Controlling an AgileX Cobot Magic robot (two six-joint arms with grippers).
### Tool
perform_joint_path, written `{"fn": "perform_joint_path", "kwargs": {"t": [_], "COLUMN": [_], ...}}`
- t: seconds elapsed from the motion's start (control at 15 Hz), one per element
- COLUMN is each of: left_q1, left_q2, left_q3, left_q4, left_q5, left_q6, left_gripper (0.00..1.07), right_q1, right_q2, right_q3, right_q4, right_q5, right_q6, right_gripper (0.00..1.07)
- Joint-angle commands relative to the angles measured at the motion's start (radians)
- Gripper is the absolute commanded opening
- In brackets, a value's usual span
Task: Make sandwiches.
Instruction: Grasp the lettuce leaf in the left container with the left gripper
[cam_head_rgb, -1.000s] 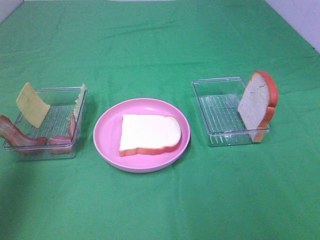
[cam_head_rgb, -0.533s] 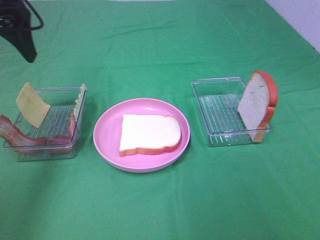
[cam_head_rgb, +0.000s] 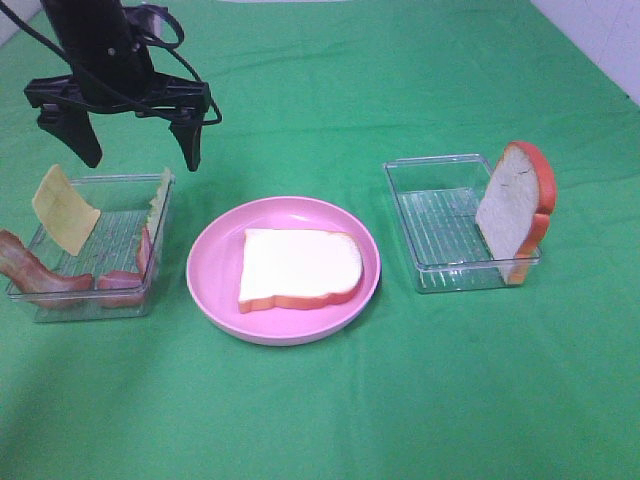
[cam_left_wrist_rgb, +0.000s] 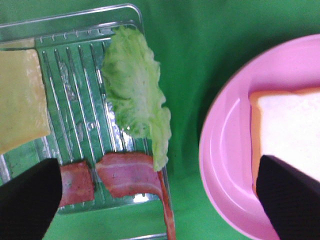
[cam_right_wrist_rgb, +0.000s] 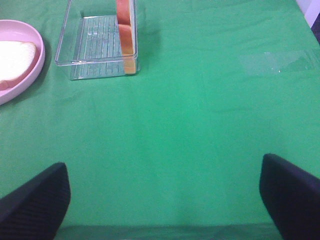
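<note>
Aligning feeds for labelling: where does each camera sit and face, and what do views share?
Exterior high: mounted high, looking down on green cloth, pink plate, right tray; open left gripper shows by the left tray.
Left wrist: on left arm, looking down between its fingertips at lettuce, bacon, cheese.
Right wrist: on right arm, facing the right tray's upright bread slice; open right gripper's tips show.
Shared: all show the flat bread slice.

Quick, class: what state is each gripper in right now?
Left gripper: open, holding nothing.
Right gripper: open, holding nothing.
</note>
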Motion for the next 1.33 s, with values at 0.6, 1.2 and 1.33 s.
{"fn": "perform_joint_path", "kwargs": {"t": [0.6, 1.2, 1.33], "left_q1": [-0.008, -0.008, -0.008], "left_q2": [0.121, 0.145, 0.145], "left_q3": [-0.032, -0.031, -0.031], "left_q4": [0.048, 0.018, 0.018], "left_q5": [0.087, 0.087, 0.085], "left_q6": [-0.003, 0.025, 0.021], "left_gripper": [1.02, 0.52, 0.51], "right_q1": [-0.001, -0.001, -0.001], "right_q2": [-0.028, -0.028, -0.028], "right_q3": [0.003, 0.003, 0.003], "right_q4": [-0.002, -0.002, -0.002], "right_q5": [-0.014, -0.014, -0.014], "right_q6": [-0.004, -0.004, -0.004], "right_gripper": [0.99, 0.99, 0.99]}}
